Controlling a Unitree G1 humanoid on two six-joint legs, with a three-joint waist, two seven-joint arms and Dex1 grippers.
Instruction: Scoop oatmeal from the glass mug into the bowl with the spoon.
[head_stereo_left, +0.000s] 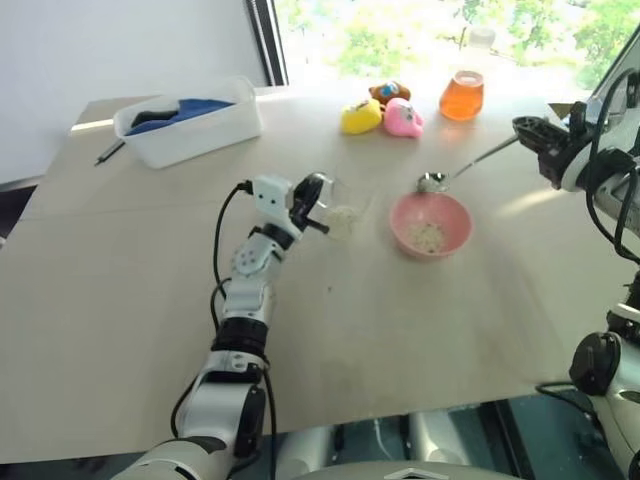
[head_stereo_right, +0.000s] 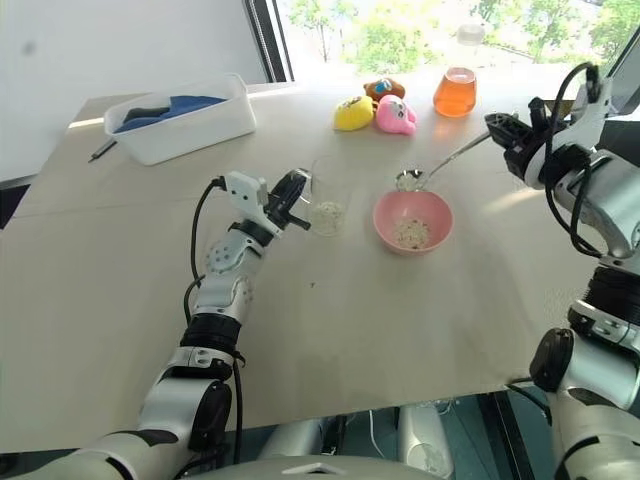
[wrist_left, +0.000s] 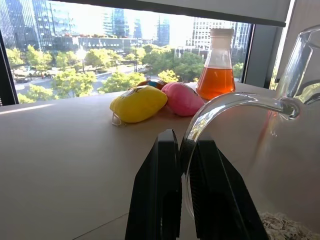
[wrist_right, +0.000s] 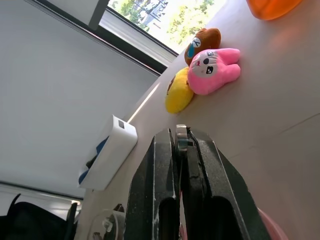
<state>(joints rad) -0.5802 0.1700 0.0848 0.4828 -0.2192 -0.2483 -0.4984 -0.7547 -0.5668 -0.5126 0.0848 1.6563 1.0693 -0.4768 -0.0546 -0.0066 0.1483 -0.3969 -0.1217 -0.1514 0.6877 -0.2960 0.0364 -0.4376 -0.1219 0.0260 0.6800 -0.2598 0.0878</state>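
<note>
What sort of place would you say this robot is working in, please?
Probably an office or lab room high up in a city building, set up as a test bench: a large pale table by a window onto towers and trees, with plush toys, a flask of orange liquid and a white bin.

head stereo pair overlooking table (head_stereo_left: 120, 330), wrist cameras close, only the left one level

Bright window (head_stereo_left: 430, 30) backlight (overexposed)

The glass mug (head_stereo_left: 340, 213) stands left of the bowl (head_stereo_left: 430, 224), toys (head_stereo_left: 383, 112) behind.
</note>
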